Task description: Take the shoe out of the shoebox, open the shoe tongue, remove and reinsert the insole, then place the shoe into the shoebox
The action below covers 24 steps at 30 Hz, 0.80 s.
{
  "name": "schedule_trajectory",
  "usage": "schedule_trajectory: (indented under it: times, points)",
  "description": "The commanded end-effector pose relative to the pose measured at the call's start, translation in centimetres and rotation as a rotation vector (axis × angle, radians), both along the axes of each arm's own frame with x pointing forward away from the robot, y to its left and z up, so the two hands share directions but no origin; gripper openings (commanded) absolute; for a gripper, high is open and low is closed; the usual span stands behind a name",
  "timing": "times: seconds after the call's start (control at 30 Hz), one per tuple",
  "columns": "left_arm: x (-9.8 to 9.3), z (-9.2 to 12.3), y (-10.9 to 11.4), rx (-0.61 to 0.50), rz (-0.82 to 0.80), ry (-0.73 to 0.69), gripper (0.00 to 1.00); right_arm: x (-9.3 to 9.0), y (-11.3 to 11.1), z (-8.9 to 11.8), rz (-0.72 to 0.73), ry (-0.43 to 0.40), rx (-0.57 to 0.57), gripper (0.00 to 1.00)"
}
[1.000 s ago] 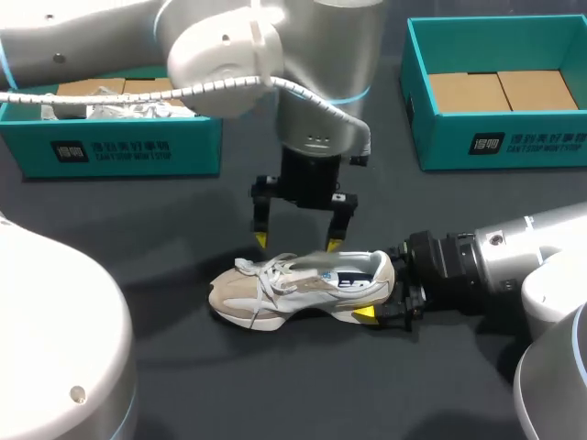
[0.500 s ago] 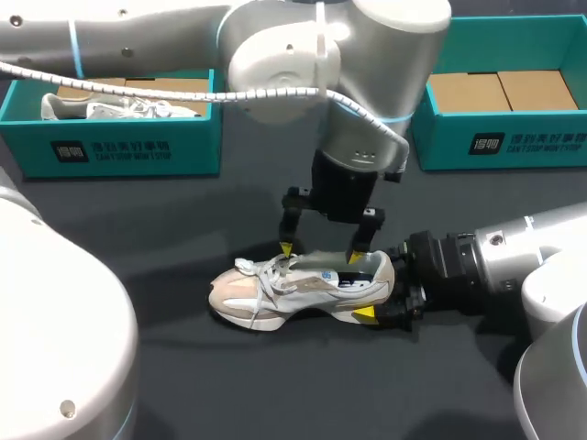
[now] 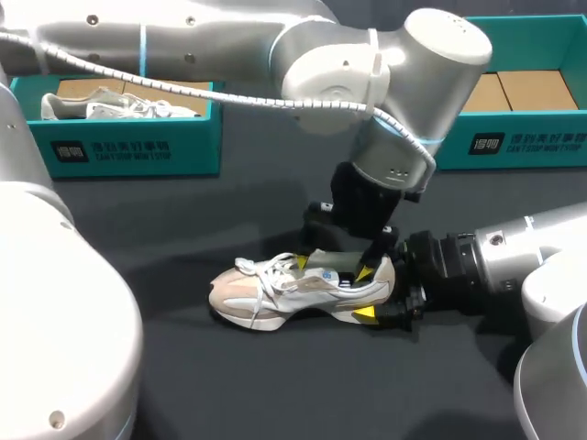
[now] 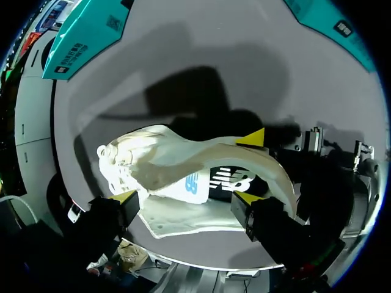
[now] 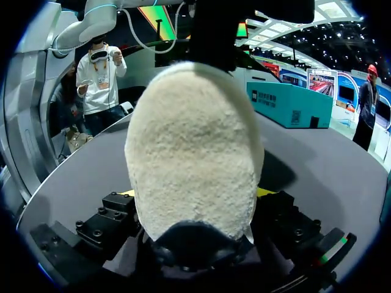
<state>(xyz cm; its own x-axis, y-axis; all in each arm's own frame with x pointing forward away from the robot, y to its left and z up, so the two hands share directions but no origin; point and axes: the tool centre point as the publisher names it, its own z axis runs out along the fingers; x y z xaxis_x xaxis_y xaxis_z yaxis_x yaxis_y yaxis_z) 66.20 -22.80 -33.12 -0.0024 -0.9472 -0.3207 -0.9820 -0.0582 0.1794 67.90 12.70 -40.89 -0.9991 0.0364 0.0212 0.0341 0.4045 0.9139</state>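
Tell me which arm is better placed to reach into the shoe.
Left. The left tool is open at the mouth of the shoe, while the right tool is shut on its heel.

Cream cloth shoe [image 3: 266, 291] w/ fuzzy heel [image 5: 194, 152]; matt dk table [image 3: 275, 385]; glossy left arm [image 3: 211, 37].

This looks like a demo booth at a trade show. Two thick white and silver machine arms, the left arm [image 3: 229, 37] trailing a coiled cable [image 3: 183, 87] and the right arm [image 3: 495, 261], come in over a plain dark grey counter [image 3: 183, 367]. The counter holds only a staged set of props. A teal left shoebox [image 3: 128, 147] at the far left edge holds a second shoe [image 3: 110, 105]. A matching right shoebox [image 3: 514, 137] sits at the far right edge, and one pale shoe [image 3: 275, 293] lies near the middle.
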Motion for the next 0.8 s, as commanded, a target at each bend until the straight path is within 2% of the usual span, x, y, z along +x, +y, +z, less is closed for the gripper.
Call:
schedule_trajectory:
  times: [0.03, 0.27, 0.53, 0.7, 0.8]
  points:
    - [-0.4, -1.1, -0.4, 0.047, 0.014, -0.009, 1.0, -0.2, 0.0, 0.0, -0.001, 0.0, -0.004, 0.0]
    - [-0.5, -2.4, 0.1, 0.085, 0.022, -0.004, 1.0, -0.2, 0.0, 0.0, -0.001, 0.0, -0.004, 0.0]
    - [-0.8, -2.8, 1.2, 0.114, 0.03, 0.003, 0.86, -0.2, 0.0, 0.0, -0.001, 0.0, -0.004, 0.0]
    - [-1.0, -2.6, 2.1, 0.16, 0.021, 0.015, 0.84, -0.2, 0.0, 0.0, -0.001, 0.0, -0.004, 0.0]
    - [-0.9, -2.5, 2.6, 0.174, 0.027, 0.018, 0.75, -0.2, 0.0, 0.0, -0.001, 0.0, -0.004, 0.0]
